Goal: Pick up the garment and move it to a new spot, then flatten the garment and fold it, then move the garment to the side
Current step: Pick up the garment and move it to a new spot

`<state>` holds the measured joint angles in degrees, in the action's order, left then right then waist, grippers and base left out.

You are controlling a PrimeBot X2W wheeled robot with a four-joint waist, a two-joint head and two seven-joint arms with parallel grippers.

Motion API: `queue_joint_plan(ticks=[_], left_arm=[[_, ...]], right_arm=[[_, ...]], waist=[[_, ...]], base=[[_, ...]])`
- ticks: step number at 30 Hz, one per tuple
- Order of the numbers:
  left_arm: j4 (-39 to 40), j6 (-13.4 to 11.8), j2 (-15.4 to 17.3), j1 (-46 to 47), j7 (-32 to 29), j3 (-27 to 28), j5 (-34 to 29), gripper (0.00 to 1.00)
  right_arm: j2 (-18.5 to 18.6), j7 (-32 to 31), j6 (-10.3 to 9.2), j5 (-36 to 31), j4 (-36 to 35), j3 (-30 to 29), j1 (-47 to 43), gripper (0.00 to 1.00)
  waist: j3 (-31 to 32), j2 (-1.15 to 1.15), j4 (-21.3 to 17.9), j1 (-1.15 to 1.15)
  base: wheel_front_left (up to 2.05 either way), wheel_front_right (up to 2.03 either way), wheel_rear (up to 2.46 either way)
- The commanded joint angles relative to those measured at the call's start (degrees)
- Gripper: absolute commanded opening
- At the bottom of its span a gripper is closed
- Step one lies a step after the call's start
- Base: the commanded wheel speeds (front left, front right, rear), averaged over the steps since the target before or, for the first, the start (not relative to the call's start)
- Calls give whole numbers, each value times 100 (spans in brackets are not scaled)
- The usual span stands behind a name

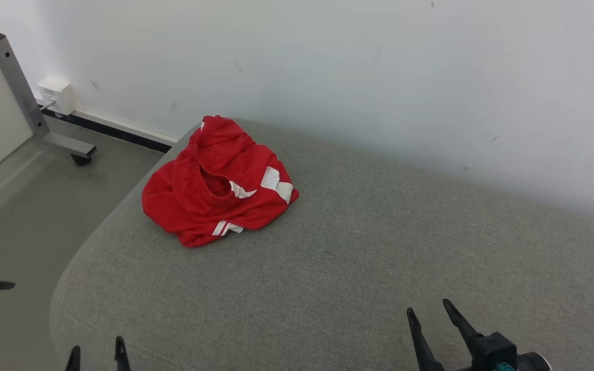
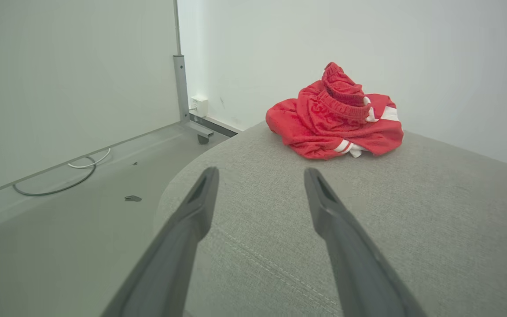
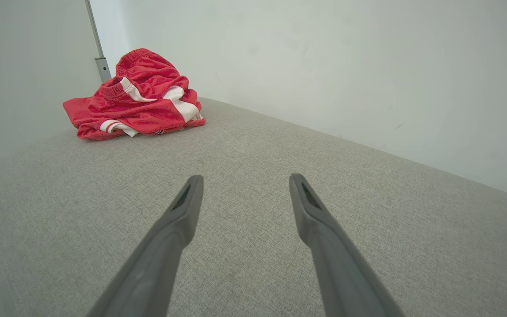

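Observation:
The garment (image 1: 218, 181) is a crumpled red piece with white stripes and an elastic waistband, heaped near the far left corner of a grey upholstered surface (image 1: 359, 247). My left gripper (image 1: 97, 355) pokes up at the lower left, open and empty, well short of the cloth. My right gripper (image 1: 432, 315) stands open at the lower right, also empty. From the left wrist the garment (image 2: 336, 115) lies ahead and slightly right of the open left gripper (image 2: 260, 174). From the right wrist the garment (image 3: 135, 97) lies far ahead to the left of the open right gripper (image 3: 244, 181).
A white wall (image 1: 359, 72) runs along the cushion's far edge. Left of the cushion is grey floor (image 1: 23, 216) with a metal frame leg on a caster (image 1: 81, 156), a wall socket box (image 1: 58, 96), a cable loop (image 2: 57, 184) and small dark scraps (image 1: 2, 286).

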<state>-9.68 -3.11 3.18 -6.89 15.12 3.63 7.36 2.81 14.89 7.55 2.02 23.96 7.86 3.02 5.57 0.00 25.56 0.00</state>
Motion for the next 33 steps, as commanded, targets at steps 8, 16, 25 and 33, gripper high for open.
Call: queue_joint_plan(ticks=[8,16,25,33], left_arm=[[145,-126,-10,-150,6,162,136,100],[81,-134,-16,-70,6,112,169,100],[-456,156,113,481,-200,-144,225,100],[-1775,413,70,2140,-1343,-56,928,100]], right_arm=[[12,39,-12,7,109,50,86,100],[12,38,-12,1,99,15,13,100],[13,38,-12,-13,42,9,-80,100],[14,-80,-12,-216,-149,178,-90,100]], waist=[[-119,0,140,0],[-117,0,134,0],[-124,0,115,0],[-407,0,-225,0]], base=[[0,0,0],[0,0,0],[0,0,0],[0,0,0]])
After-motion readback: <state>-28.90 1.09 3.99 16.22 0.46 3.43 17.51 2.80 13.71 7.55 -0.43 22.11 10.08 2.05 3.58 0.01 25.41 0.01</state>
